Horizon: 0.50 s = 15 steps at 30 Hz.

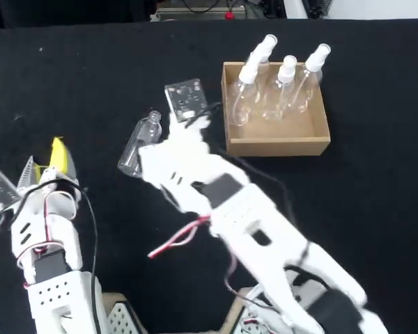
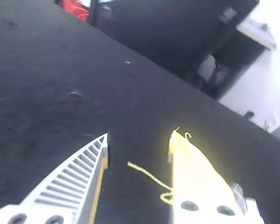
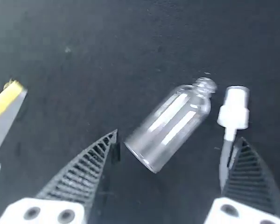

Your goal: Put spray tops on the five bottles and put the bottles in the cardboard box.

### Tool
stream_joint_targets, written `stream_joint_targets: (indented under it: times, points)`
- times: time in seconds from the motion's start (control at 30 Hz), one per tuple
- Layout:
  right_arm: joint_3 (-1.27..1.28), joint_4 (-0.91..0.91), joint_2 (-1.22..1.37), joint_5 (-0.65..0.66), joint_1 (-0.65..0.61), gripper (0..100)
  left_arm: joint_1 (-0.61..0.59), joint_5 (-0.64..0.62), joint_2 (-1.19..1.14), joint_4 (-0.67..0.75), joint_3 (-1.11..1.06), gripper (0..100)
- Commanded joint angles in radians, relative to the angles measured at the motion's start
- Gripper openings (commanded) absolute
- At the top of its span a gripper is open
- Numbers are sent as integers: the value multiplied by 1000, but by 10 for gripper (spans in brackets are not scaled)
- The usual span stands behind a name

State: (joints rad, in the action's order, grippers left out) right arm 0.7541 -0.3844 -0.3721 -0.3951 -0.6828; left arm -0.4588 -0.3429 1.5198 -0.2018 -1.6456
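Left arm (image 1: 45,271) sits near left, folded short and upright, wrist aimed toward the far side. Left gripper (image 2: 139,135) jaws parted, nothing between them; one finger yellow-faced (image 2: 196,182), the other ribbed and pale (image 2: 74,186). From above, the left gripper tips fan out just past the wrist.

Right arm (image 1: 265,236) starts near right and stretches long and low on a diagonal toward the far left, ending around the middle. Wrist tipped downward. Right gripper (image 3: 177,137) spread wide, both ribbed dark fingers (image 3: 79,182) pointing down, gripping nothing. The two grippers are apart, the right one farther right.
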Motion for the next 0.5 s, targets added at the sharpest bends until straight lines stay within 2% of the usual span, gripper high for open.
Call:
stream_joint_targets:
  times: [0.0,0.23,0.47]
  points:
    - [-65,190,133,-66,-26,346,-30,-25,9,28,15,202]
    - [-288,206,438,-172,-11,347,-33,-25,11,26,19,202]
    - [-588,-2,657,-272,18,347,-73,-26,11,28,22,202]
